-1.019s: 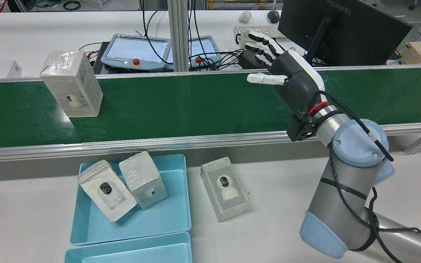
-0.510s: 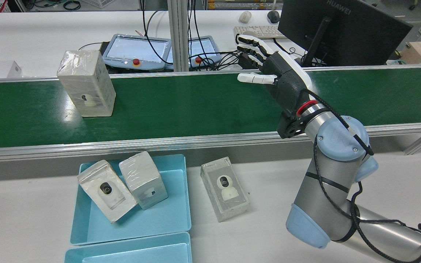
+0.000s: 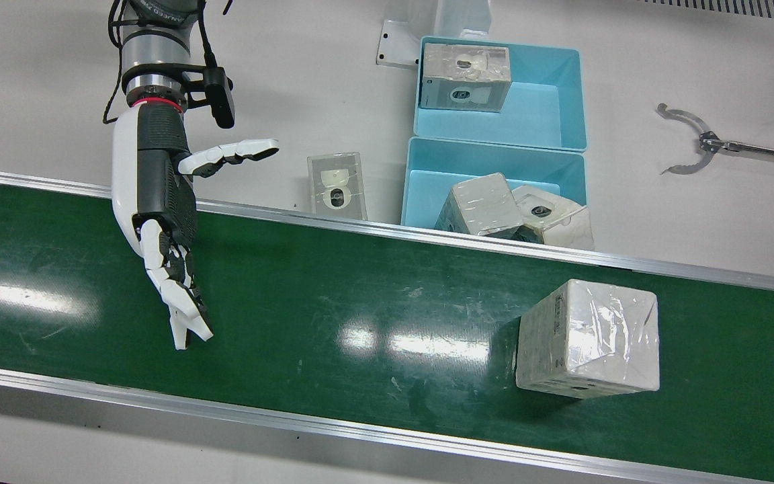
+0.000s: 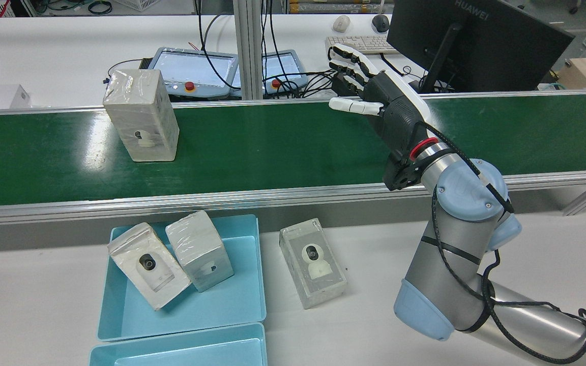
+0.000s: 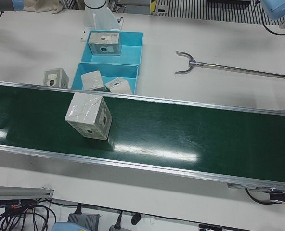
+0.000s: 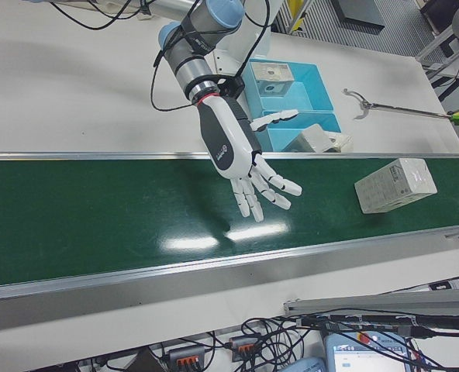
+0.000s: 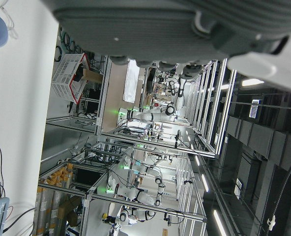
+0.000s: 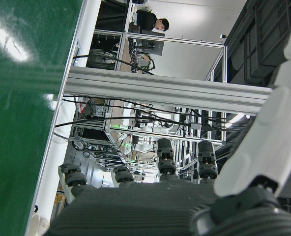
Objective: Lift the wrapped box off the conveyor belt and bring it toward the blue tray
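Observation:
The wrapped box (image 4: pixel 141 116) (image 3: pixel 587 339) (image 5: pixel 88 116) (image 6: pixel 395 184) stands upright on the green conveyor belt (image 4: pixel 272 142), white and covered in clear film. My right hand (image 4: pixel 387 104) (image 3: pixel 158 202) (image 6: pixel 241 155) hovers over the belt well away from the box, open, with its fingers spread and nothing in it. The blue tray (image 4: pixel 232 300) (image 3: pixel 427 181) sits on the white table beside the belt's edge. Of my left hand (image 7: pixel 185 29) the grey palm, the fingertips and the white thumb show, in its own view.
Two wrapped boxes (image 4: pixel 148 264) (image 4: pixel 199 250) lie in the blue tray. A second blue tray (image 3: pixel 541 114) behind it holds one more. Another box (image 4: pixel 313 262) lies on the table between tray and right arm. A metal reach tool (image 3: pixel 703 141) lies on the table; a monitor (image 4: pixel 476 40) stands beyond the belt.
The wrapped box has travelled along the belt toward my right hand. The right hand has shifted a little toward the box and the belt's far edge, still open.

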